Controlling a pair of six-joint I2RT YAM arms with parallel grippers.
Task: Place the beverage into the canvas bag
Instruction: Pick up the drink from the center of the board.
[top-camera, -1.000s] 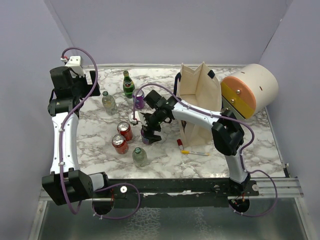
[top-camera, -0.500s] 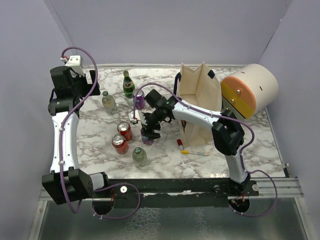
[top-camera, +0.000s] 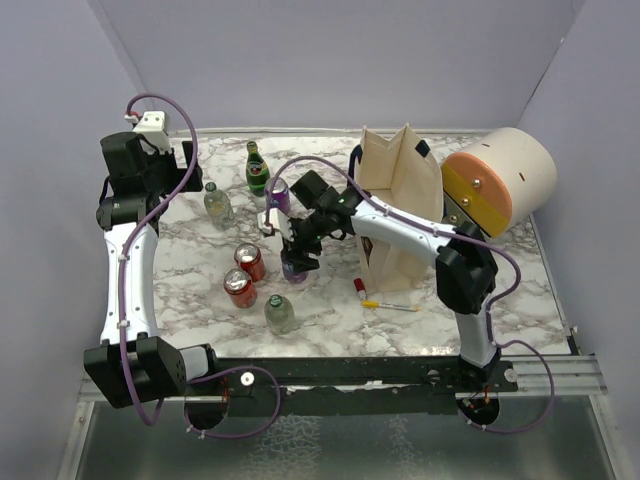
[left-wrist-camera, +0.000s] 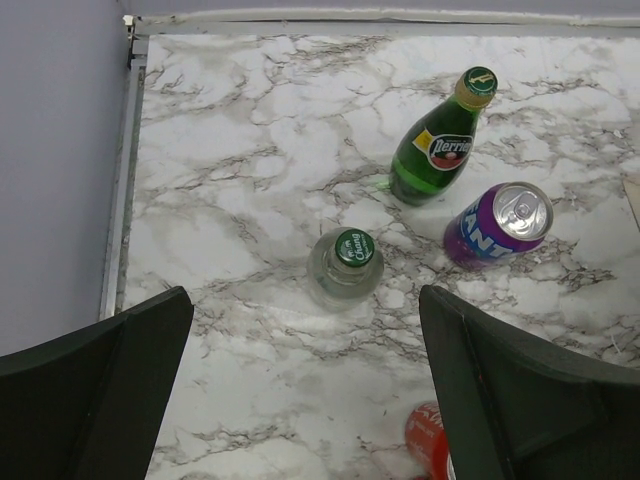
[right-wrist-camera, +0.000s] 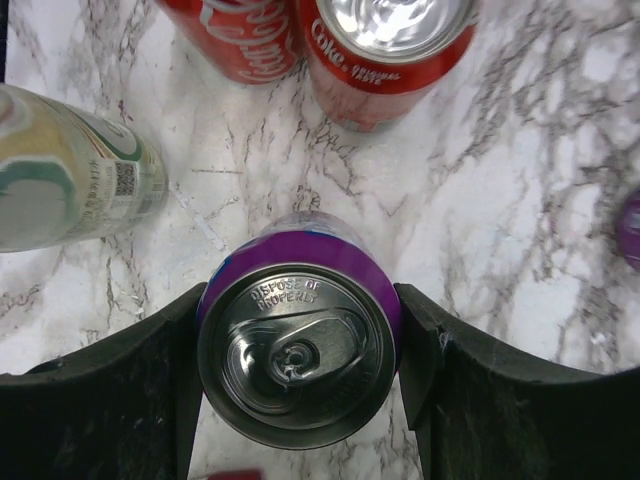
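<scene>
My right gripper (top-camera: 296, 252) is shut on a purple can (top-camera: 293, 268) and holds it upright over the marble table, right of two red cans (top-camera: 245, 275). In the right wrist view the purple can (right-wrist-camera: 300, 350) sits between both fingers (right-wrist-camera: 100, 410), top up. The canvas bag (top-camera: 400, 190), beige with dark handles, stands upright at the back right, right of my right gripper. My left gripper (top-camera: 190, 170) is open and empty, high at the back left. It also shows open in the left wrist view (left-wrist-camera: 310, 400).
A second purple can (left-wrist-camera: 497, 225), a green Perrier bottle (left-wrist-camera: 435, 155) and a clear bottle (left-wrist-camera: 345, 265) stand at the back. Another clear bottle (top-camera: 280, 313) stands in front. A cream-and-orange cylinder (top-camera: 500, 180) lies right of the bag. A pen (top-camera: 390, 305) lies near the bag's foot.
My right arm has risen and shifted slightly right and back with the purple can in its grip. The left arm has not moved.
</scene>
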